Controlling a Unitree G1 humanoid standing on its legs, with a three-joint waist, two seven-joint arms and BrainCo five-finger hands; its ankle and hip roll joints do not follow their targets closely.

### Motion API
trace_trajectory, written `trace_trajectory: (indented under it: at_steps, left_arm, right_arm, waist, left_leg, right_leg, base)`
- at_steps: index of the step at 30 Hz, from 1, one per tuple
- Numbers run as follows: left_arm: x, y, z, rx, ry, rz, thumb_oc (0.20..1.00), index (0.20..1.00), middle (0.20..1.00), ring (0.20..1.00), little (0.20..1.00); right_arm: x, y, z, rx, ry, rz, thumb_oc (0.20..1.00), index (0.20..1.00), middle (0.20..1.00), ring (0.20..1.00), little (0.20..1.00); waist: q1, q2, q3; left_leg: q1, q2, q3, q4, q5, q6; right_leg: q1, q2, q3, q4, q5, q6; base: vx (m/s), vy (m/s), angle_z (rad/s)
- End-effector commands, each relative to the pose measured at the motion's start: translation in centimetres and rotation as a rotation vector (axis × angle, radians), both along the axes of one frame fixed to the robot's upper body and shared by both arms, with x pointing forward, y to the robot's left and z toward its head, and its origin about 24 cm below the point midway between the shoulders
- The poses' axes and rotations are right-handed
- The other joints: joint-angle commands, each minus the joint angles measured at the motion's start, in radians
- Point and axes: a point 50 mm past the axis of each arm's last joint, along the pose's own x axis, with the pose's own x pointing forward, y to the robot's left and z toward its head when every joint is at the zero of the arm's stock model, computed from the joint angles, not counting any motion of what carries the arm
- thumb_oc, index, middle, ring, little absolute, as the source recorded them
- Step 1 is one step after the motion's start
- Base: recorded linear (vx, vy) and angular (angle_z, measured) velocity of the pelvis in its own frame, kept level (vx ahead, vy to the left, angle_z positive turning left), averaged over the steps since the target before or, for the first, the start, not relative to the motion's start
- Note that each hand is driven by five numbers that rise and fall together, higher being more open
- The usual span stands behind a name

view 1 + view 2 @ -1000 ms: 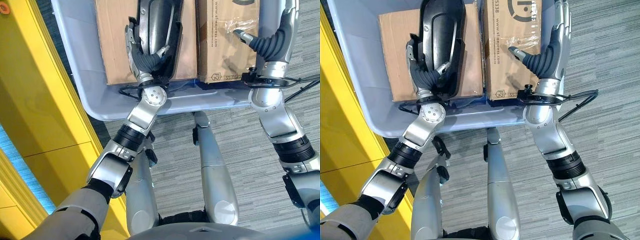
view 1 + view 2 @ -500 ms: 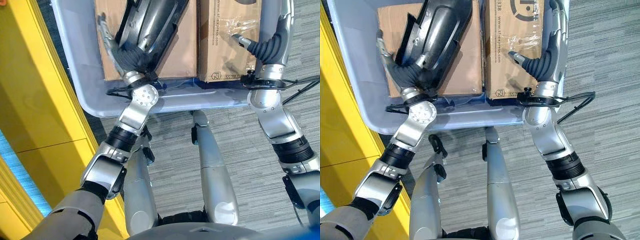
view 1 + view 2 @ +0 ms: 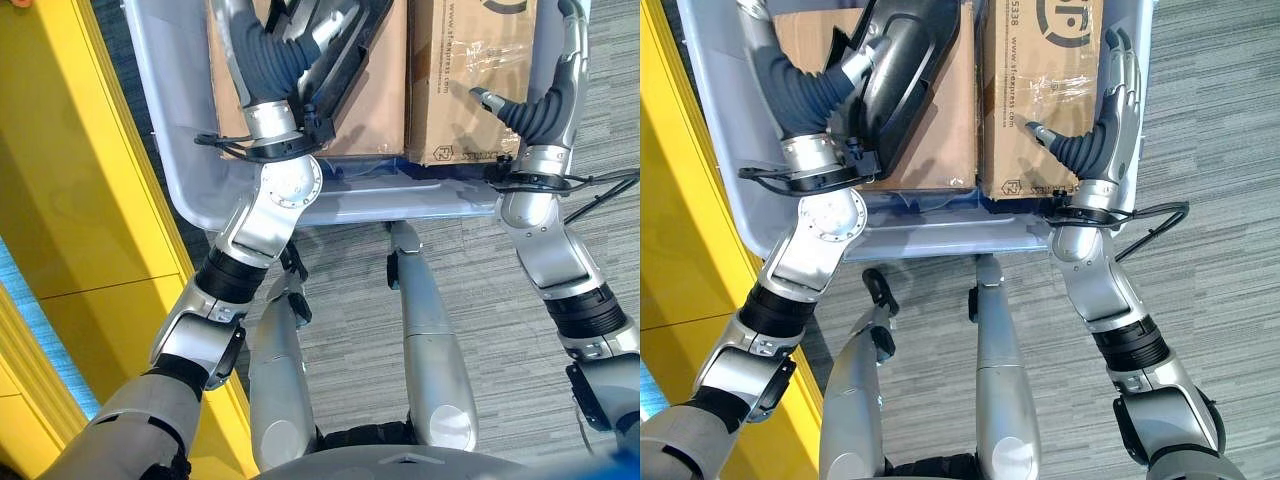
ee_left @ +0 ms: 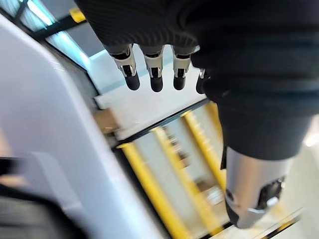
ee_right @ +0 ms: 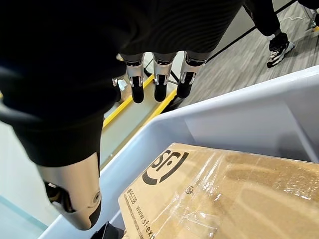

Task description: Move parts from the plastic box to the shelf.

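Since a second ago the left hand (image 3: 262,55) has lifted higher above the plastic box (image 3: 180,170), the black part (image 3: 902,70) tipping beside its wrist. From the left wrist view its fingers (image 4: 155,74) hang straight, holding nothing. From the right wrist view the right hand (image 5: 75,114) hovers above a cardboard box (image 5: 224,194), fingers relaxed. Picking is under way; next, I judge, a firm grasp on that part.

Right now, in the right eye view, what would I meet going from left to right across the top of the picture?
Yellow frame → box wall → left robot hand → black part → taped carton → right robot hand → carpet.
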Motion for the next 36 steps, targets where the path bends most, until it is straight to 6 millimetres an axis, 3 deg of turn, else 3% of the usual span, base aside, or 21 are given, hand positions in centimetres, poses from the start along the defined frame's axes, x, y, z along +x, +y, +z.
trace_trajectory:
  at_steps: [1,10,17,23,32,36]
  left_arm:
    - [0.4,1.9,0.6,-0.048,-0.026,0.13,1.0,1.0,1.0,1.0,1.0]
    - [4.6,4.7,0.5,-0.057,0.175,0.352,1.0,1.0,1.0,1.0,1.0]
    - [5.2,7.3,0.5,-0.169,0.168,0.517,1.0,1.0,1.0,1.0,1.0]
    - [6.1,7.3,0.6,-0.07,0.258,0.508,1.0,1.0,1.0,1.0,1.0]
    - [6.4,8.9,-3.3,-0.242,0.402,0.585,1.0,1.0,1.0,1.0,1.0]
    - [6.8,9.6,-4.0,-0.196,0.465,0.585,1.0,1.0,1.0,1.0,1.0]
  right_arm:
    - [-1.1,0.0,2.3,-0.029,-0.117,0.038,1.0,1.0,1.0,1.0,1.0]
    - [-0.7,0.0,2.8,-0.062,-0.095,0.066,1.0,1.0,1.0,1.0,1.0]
    - [-0.5,-0.3,3.0,-0.074,-0.103,0.05,1.0,1.0,1.0,1.0,1.0]
    - [-0.4,-0.3,3.5,-0.064,-0.109,0.044,1.0,1.0,1.0,1.0,1.0]
    - [-0.4,-0.5,2.8,-0.077,-0.09,0.047,1.0,1.0,1.0,1.0,1.0]
    - [-0.3,-0.5,3.0,-0.064,-0.089,0.048,1.0,1.0,1.0,1.0,1.0]
  waist:
    - [-0.03,0.004,-0.029]
    - [-0.067,-0.005,-0.029]
    - [-0.077,-0.003,-0.029]
    - [-0.082,0.002,-0.029]
    - [-0.079,0.011,-0.029]
    - [-0.074,0.01,-0.029]
  left_leg:
    - [-0.104,0.012,-0.037,-0.065,0.139,-0.008]
    - [-0.089,0.019,-0.029,-0.033,0.114,-0.024]
    - [-0.116,0.018,-0.026,0.008,0.096,-0.024]
    - [-0.141,0.014,-0.023,0.032,0.084,-0.023]
    - [-0.146,0.006,-0.016,0.035,0.078,-0.022]
    - [-0.158,0.007,-0.021,0.039,0.077,-0.021]
  right_leg:
    - [0.048,0.027,-0.036,0.147,-0.178,0.027]
    - [0.048,0.028,-0.02,0.163,-0.194,0.03]
    - [0.019,0.031,-0.005,0.176,-0.199,0.023]
    - [0.001,0.03,0.001,0.168,-0.194,0.024]
    - [-0.004,0.029,0.007,0.164,-0.199,0.023]
    - [-0.01,0.026,0.004,0.163,-0.198,0.024]
  base:
    - [0.0,0.063,-0.03]
    - [0.02,0.044,-0.06]
    - [0.01,0.017,-0.06]
    - [-0.01,0.011,-0.04]
    - [0.0,0.021,-0.05]
    - [-0.03,-0.038,0.01]
